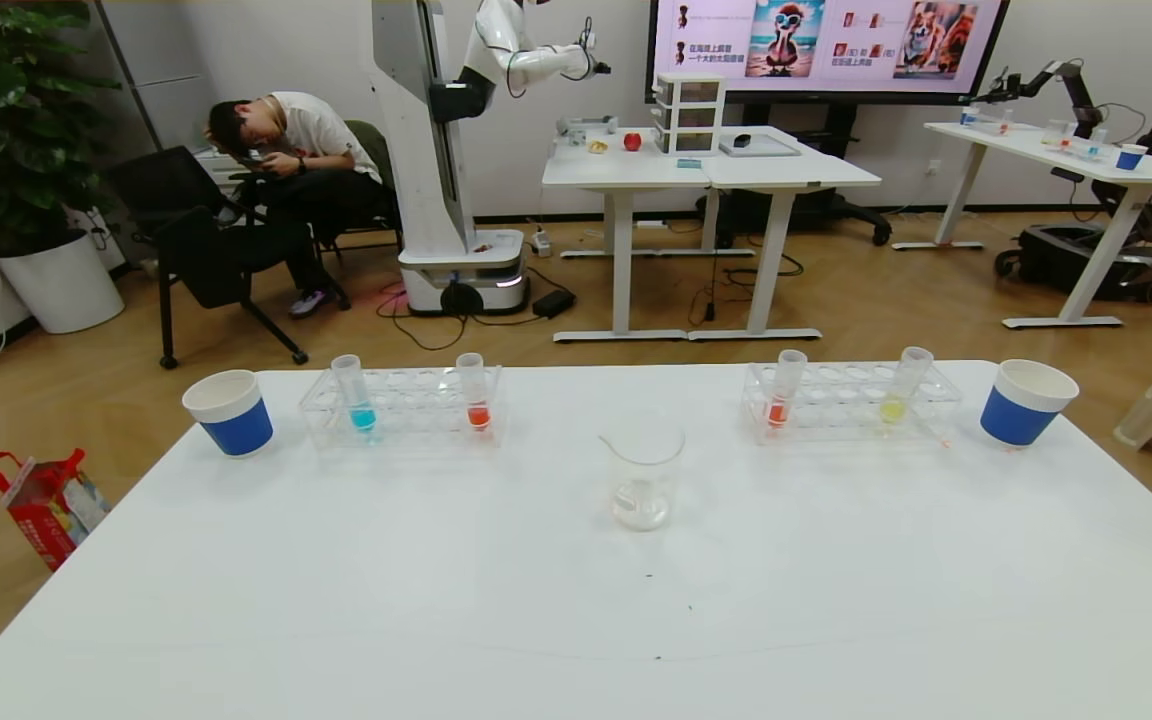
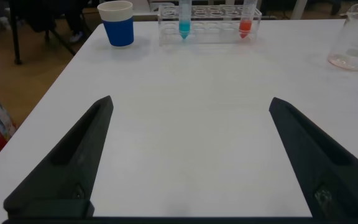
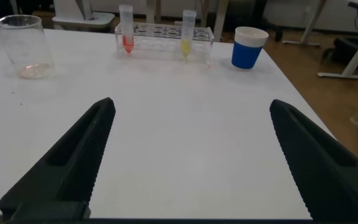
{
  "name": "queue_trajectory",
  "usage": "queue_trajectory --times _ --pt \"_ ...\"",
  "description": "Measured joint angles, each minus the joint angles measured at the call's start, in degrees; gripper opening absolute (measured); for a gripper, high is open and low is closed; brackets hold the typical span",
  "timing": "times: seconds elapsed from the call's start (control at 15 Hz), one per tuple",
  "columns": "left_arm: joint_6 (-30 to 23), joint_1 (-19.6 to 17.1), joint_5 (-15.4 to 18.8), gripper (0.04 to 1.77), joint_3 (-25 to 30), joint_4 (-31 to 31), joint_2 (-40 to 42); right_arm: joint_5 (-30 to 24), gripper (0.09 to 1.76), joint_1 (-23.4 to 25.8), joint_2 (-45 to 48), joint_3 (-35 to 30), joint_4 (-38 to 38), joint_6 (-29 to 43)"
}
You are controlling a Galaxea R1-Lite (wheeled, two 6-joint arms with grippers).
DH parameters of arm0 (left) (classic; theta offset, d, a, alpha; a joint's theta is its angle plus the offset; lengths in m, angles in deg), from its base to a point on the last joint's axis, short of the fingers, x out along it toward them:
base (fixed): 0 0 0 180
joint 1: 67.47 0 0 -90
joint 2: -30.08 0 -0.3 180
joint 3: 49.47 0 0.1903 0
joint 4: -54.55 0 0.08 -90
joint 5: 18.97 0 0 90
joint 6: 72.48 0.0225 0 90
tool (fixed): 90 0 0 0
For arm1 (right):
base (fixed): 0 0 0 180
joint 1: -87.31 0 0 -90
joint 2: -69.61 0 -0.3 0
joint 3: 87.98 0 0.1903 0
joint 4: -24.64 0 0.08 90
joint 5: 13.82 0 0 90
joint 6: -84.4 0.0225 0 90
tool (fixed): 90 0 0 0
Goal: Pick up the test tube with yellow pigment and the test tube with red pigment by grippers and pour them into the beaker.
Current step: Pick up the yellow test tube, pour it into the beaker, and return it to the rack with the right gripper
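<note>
Showing no arms, head view has beaker [image 1: 643, 470] centre, red tube [image 1: 781, 398] & yellow tube [image 1: 898, 397] racked upper right. Wrist views: left gripper [image 2: 190, 158] & right gripper [image 3: 191, 158] wide open, empty, above table [image 1: 836, 600].

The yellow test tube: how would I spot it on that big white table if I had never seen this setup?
On the white table, look past the beaker to the clear rack on the robot's right, beside a blue paper cup. Two tubes stand upright in it; the test tube with yellow pigment is nearer that cup. Its liquid is pale yellow-green, while its rack-mate holds red-orange.
</note>
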Motion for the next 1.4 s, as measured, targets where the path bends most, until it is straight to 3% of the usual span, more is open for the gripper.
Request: queue_trajectory --times 0.27,0.73,1.13,1.4 --pt "0.0 0.0 0.0 1.75 0.0 0.0 0.0 0.18 1.74 -0.99 -10.56 6.12 6.34 1.27" --pt "0.0 0.0 0.0 1.75 0.0 -0.02 0.0 -0.09 1.74 -1.67 -48.74 12.51 37.77 1.77" --pt "0.0 0.0 0.0 1.75 0.0 0.0 0.0 -3.63 1.74 1.58 -84.41 18.27 66.44 2.01" --pt "0.0 0.0 0.0 1.75 0.0 0.0 0.0 -6.11 1.74 2.97 -104.02 24.92 80.71 4.58"
